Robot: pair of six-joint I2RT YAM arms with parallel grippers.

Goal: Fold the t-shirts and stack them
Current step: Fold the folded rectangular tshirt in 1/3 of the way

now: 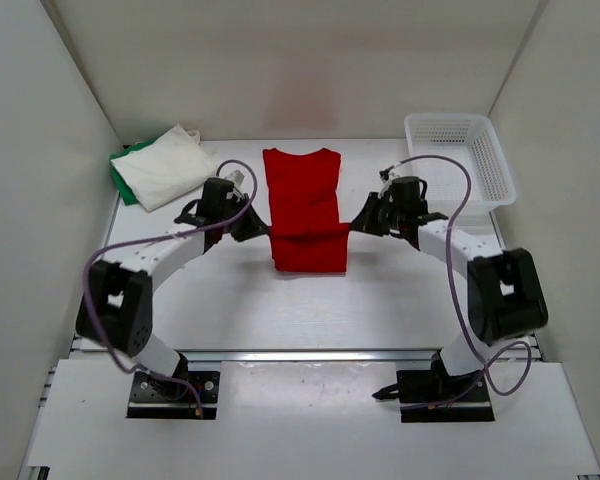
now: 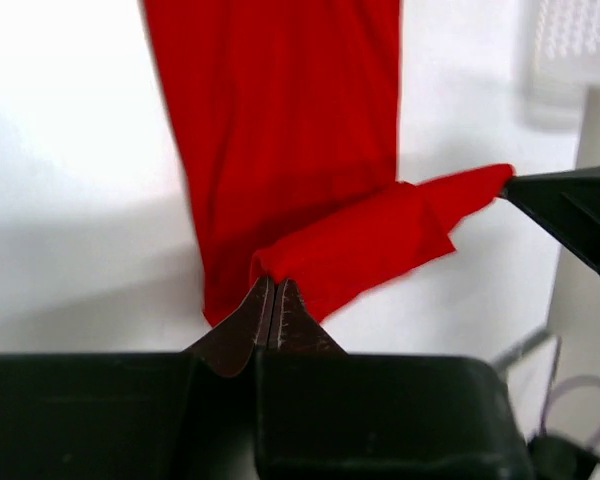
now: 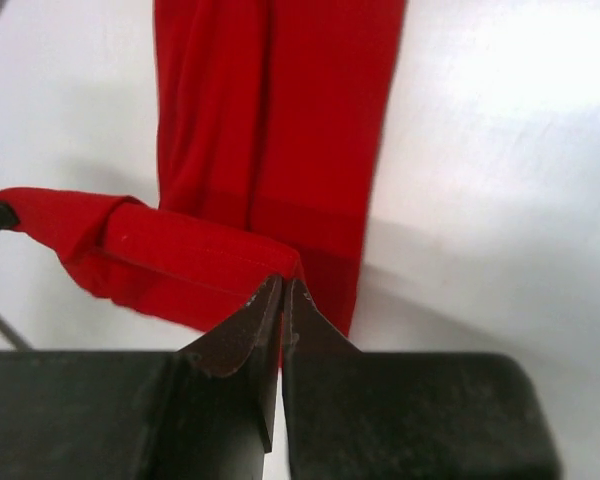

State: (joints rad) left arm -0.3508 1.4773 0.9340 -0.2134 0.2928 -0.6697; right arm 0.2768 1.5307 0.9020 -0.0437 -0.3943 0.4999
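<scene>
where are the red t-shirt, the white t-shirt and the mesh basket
red t-shirt (image 1: 302, 190), top external view, flat upper body
white t-shirt (image 1: 165, 165), top external view, middle of the cloth
white mesh basket (image 1: 494, 165), top external view, right side wall

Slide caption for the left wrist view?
Left gripper shut on the red shirt at its folded hem; right gripper pinches the far corner.

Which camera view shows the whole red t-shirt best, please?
The top external view: the red t-shirt appears complete there, collar to folded-up hem, both sides visible. Each wrist view shows only its lower stretch and the pinched fold, close up.
</scene>
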